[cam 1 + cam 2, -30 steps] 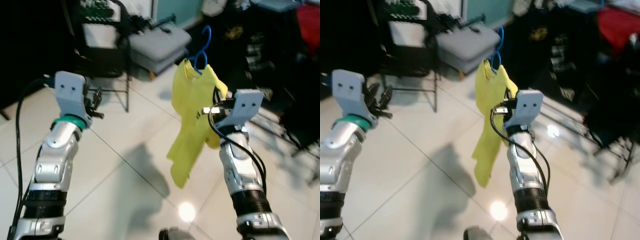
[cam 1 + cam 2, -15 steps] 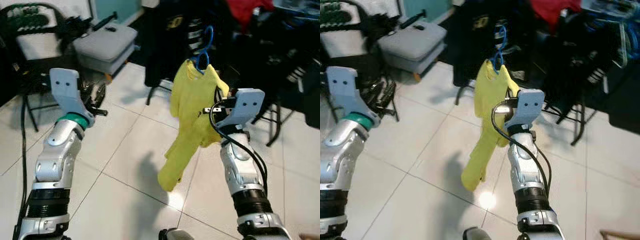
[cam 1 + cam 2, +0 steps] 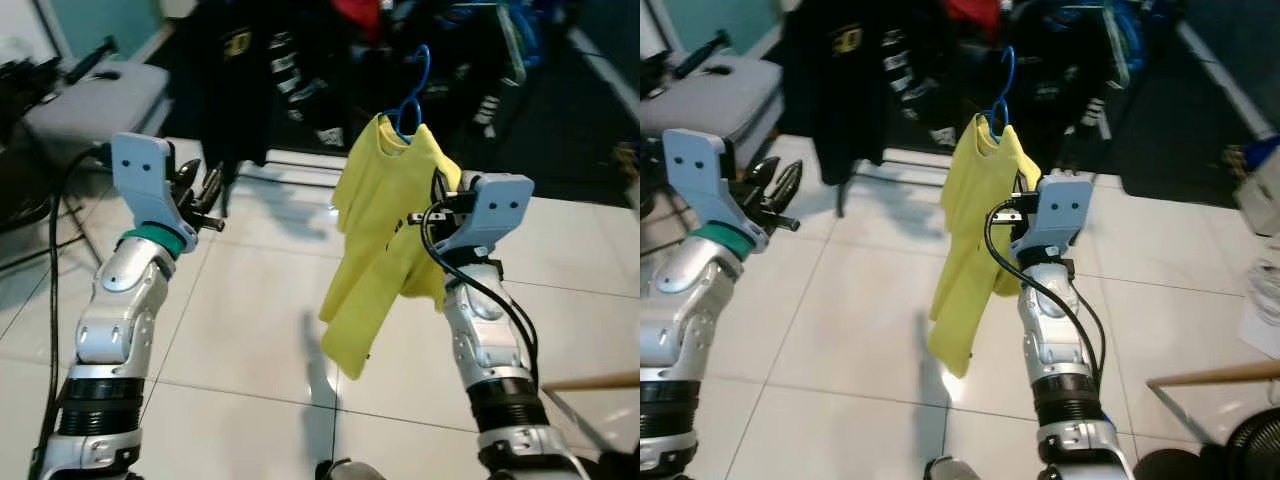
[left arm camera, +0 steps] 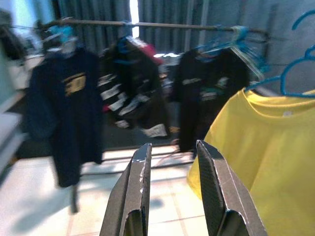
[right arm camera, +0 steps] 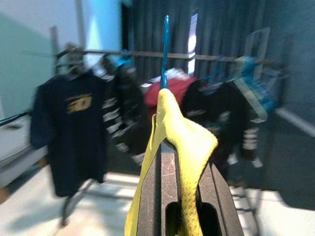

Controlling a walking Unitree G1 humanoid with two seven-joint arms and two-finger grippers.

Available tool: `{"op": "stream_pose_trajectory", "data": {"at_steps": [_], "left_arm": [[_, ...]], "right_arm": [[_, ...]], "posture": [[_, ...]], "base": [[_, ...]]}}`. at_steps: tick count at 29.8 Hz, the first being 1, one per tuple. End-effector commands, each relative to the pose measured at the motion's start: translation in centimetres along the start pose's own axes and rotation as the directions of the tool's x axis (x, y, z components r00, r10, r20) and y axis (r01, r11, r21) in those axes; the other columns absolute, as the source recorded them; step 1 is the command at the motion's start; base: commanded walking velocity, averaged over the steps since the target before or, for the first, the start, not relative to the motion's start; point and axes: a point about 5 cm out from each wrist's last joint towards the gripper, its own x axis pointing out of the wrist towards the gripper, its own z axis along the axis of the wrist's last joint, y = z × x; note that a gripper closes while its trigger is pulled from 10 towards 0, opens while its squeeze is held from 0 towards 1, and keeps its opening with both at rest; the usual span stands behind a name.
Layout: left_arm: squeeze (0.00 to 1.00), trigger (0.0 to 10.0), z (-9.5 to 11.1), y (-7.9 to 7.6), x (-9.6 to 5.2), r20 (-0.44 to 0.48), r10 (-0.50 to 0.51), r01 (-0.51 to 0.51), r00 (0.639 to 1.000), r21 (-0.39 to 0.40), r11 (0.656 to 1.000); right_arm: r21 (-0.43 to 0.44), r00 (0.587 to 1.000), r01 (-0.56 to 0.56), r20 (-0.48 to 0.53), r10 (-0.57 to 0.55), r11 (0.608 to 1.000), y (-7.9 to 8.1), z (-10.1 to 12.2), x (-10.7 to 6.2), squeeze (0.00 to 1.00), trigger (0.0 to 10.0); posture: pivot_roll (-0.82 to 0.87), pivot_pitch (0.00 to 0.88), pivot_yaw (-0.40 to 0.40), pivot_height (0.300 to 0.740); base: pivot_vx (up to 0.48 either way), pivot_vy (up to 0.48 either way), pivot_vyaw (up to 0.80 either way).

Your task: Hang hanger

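A yellow T-shirt (image 3: 385, 230) hangs on a blue hanger (image 3: 410, 95), held up in front of me over the tiled floor. My right gripper (image 3: 440, 207) is shut on the hanger's shoulder through the fabric; in the right wrist view the yellow cloth (image 5: 184, 142) is pinched between the fingers of the right gripper (image 5: 179, 201) and the blue hook (image 5: 165, 49) stands straight up. My left gripper (image 3: 205, 188) is raised at the left, open and holding nothing. In its wrist view the left gripper (image 4: 172, 191) faces a clothes rail (image 4: 147, 23) hung with dark garments.
A rack of dark clothes (image 3: 260, 70) on hangers stands ahead, with a red garment (image 5: 170, 91) among them. A grey padded case (image 3: 90, 100) sits at the left. A wooden pole (image 3: 590, 381) lies at the right, near white items (image 3: 1260, 190). Pale floor tiles lie between me and the rack.
The view has swung right: the grey case slid left and the clothes rack came in front. Both arms keep their pose; the shirt still hangs from the right gripper.
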Motion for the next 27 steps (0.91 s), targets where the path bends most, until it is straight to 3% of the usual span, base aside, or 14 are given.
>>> {"op": "stream_pose_trajectory", "data": {"at_steps": [1,8,27], "left_arm": [[0.0,10.0,-0.25,0.0,-0.08,-0.011,-0.002,0.002,1.0,0.015,1.0],[0.0,10.0,-0.09,-0.08,0.04,0.008,-0.014,0.014,1.0,0.022,1.0],[0.0,10.0,-0.73,-0.35,-0.1,-0.002,-0.037,0.037,0.999,0.053,0.998]], "right_arm": [[0.004,1.0,0.006,0.025,-0.006,1.0,-0.02,0.43,0.08,0.0,10.0],[-0.019,0.999,0.022,0.045,-0.021,1.0,-0.49,0.92,0.34,0.0,10.0],[-0.034,0.999,0.015,0.044,-0.013,0.999,-0.45,0.58,-0.26,0.0,10.0]], "posture": [[0.0,0.0,0.015,0.74],[0.0,0.005,0.015,0.74],[-0.01,0.002,0.02,0.74]], "base": [[0.0,0.0,-0.8],[0.057,0.0,-0.75],[0.48,0.0,0.0]]}}
